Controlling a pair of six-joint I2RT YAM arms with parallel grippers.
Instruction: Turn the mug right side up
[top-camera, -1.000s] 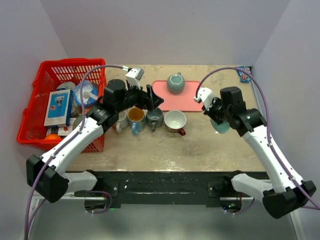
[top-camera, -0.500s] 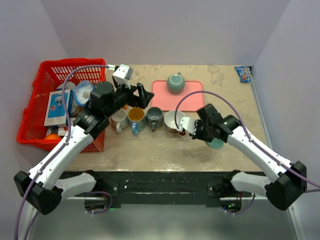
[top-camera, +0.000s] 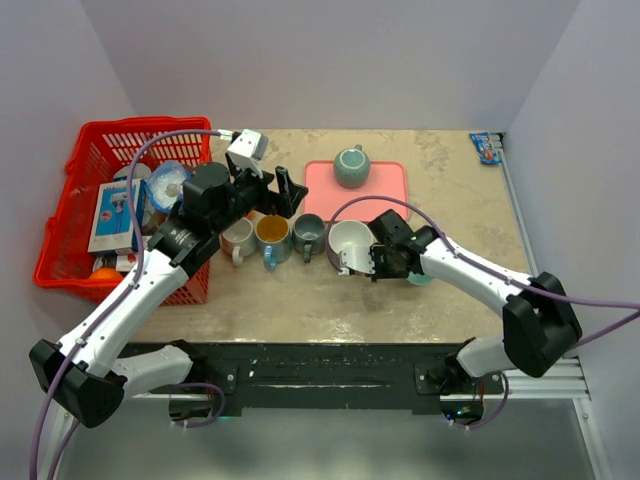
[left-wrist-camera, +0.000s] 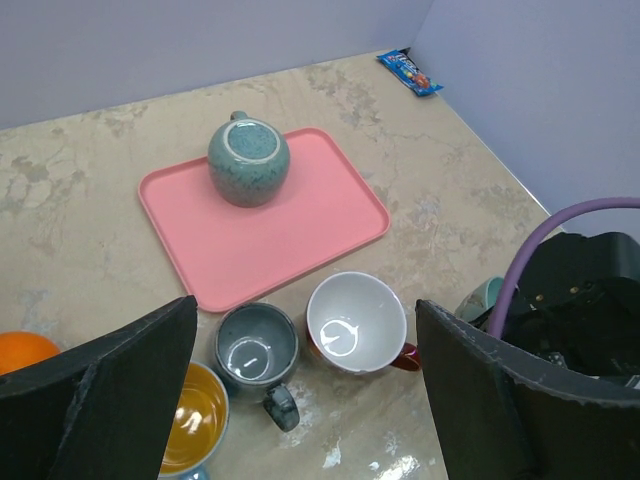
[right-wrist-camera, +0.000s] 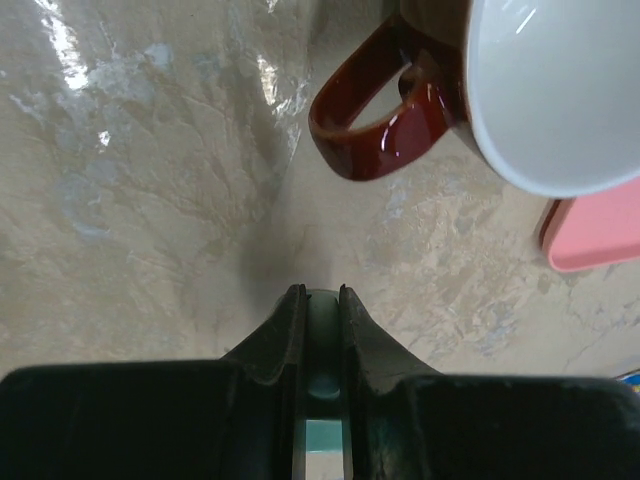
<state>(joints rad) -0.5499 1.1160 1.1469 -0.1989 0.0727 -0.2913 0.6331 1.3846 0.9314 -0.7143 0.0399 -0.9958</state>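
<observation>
Glazed, speckled teal mug sits bottom-up on the smooth pink tray. Right end effector pinches a pale teal cup by its thin wall. Left end effector gapes wide over the marbled table.

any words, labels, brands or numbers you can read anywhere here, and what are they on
No text can be read in any view.
Blue snack packet at the table's far right corner: printed marks, too small to read.
White and blue box in the red basket: picture and print, too blurred to read.
Pink tray and the green mug on it: no lettering shows.
</observation>
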